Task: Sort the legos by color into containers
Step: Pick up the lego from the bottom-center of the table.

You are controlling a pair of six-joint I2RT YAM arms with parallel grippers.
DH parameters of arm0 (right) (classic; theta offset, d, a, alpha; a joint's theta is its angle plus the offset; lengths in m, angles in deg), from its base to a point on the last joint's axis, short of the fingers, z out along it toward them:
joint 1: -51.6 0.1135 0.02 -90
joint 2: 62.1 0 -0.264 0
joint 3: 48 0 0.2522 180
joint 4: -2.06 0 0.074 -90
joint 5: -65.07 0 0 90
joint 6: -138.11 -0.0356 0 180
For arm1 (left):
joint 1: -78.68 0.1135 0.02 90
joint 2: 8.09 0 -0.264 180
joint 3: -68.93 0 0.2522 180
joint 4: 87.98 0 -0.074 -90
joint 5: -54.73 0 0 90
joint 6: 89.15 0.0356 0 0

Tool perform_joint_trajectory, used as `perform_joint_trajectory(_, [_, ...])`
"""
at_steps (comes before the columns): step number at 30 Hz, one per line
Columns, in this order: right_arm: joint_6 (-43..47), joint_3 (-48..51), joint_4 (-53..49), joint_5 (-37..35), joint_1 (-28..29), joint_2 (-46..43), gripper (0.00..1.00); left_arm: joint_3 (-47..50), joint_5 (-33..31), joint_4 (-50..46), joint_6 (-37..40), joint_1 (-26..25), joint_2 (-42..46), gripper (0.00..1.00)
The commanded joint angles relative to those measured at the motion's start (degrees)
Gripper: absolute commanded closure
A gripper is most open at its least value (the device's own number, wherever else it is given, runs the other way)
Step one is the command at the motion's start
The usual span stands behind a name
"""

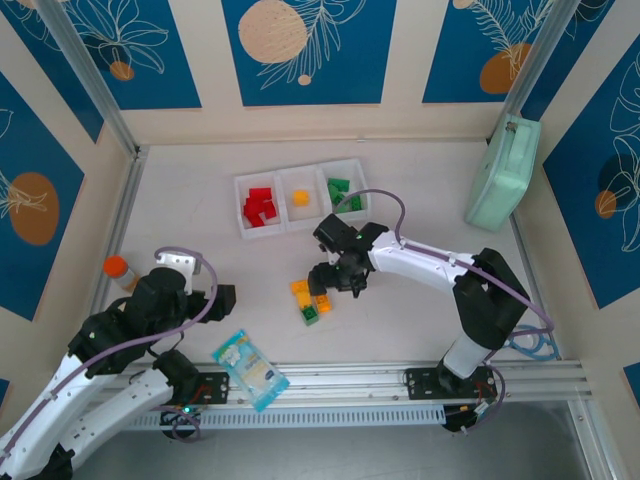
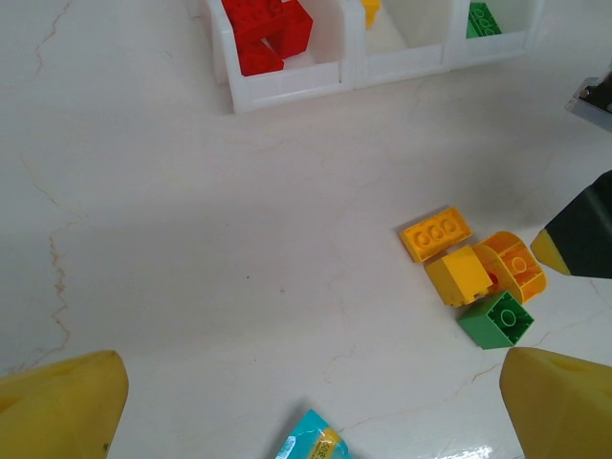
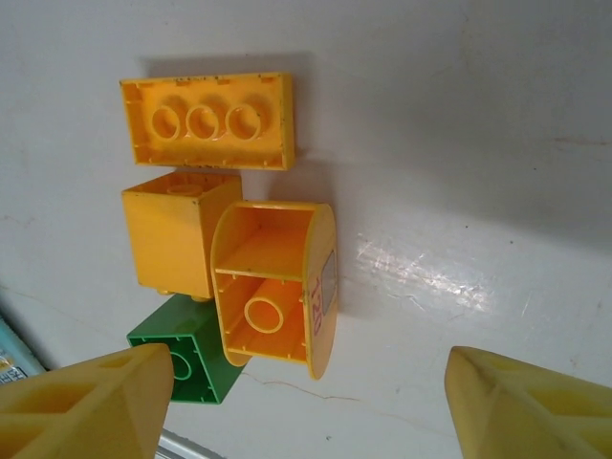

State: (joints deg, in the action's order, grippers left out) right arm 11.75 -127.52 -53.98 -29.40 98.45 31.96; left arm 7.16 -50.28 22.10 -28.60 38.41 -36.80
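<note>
The white three-compartment tray lies at the table's back middle. Its left compartment holds red bricks, the middle one yellow brick, the right green bricks. A loose pile lies in front: a flat yellow brick, a yellow cube, an orange rounded brick on its side and a green brick. My right gripper hovers open just above this pile, its fingers either side of the orange brick, touching nothing. My left gripper is open and empty, left of the pile.
A mint-green case leans at the right wall. A blue-and-white snack packet lies near the front rail, just below the left gripper. An orange-capped bottle stands at the left edge.
</note>
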Motion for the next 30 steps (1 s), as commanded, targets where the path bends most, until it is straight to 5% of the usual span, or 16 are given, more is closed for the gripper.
perform_joint_trajectory(1, [-0.87, 0.40, 1.21, 0.87, 0.47, 0.77, 0.26, 0.37, 0.82, 0.68, 1.13, -0.07, -0.33, 0.00])
perform_joint_trajectory(13, [0.45, -2.22, 1.41, 3.25, 2.27, 6.74, 0.31, 1.68, 11.51, 4.37, 4.41, 0.01, 0.44, 0.01])
perform_joint_trajectory(30, [1.70, -4.81, -3.33, -2.55, 3.25, 11.43, 0.51, 1.78, 13.33, 4.66, 4.79, -0.15, -0.59, 0.01])
